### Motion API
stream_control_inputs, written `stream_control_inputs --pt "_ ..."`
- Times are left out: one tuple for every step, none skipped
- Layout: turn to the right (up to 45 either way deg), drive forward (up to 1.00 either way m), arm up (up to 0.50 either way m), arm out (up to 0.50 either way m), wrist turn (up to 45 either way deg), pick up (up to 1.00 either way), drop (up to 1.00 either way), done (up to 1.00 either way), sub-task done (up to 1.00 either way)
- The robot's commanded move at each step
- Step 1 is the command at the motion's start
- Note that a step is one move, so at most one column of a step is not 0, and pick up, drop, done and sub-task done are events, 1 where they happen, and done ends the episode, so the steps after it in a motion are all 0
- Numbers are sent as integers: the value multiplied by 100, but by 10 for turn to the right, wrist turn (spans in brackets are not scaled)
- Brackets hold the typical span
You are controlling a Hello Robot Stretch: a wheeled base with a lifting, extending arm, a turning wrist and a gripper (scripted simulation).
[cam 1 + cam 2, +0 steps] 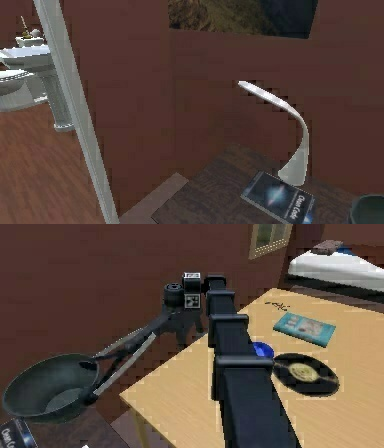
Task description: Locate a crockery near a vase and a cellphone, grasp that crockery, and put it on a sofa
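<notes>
A dark grey bowl [50, 389] hangs at the far end of my gripper [100, 359], off the left edge of a light wooden table [170, 394] and clear of its top. The gripper holds this bowl. Its thin fingers [130, 344] slant down to the left from the dark body beside the two white marker squares [195, 284]. The arm [235, 364] lies as a dark bar across the wooden table.
On the wooden table lie a black record [305, 372], a blue book [305, 327] and a small blue thing [262, 349]; a white bed [340, 264] stands beyond. Ahead, a dark table [215, 185] carries a white lamp [290, 120] and a dark book [278, 195]. A doorway [75, 100] shows a white sink [30, 55].
</notes>
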Motion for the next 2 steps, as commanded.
stream_control_inputs --pt "0 0 0 0 -150 0 0 0 0" --pt "0 0 0 -28 0 0 0 0 0"
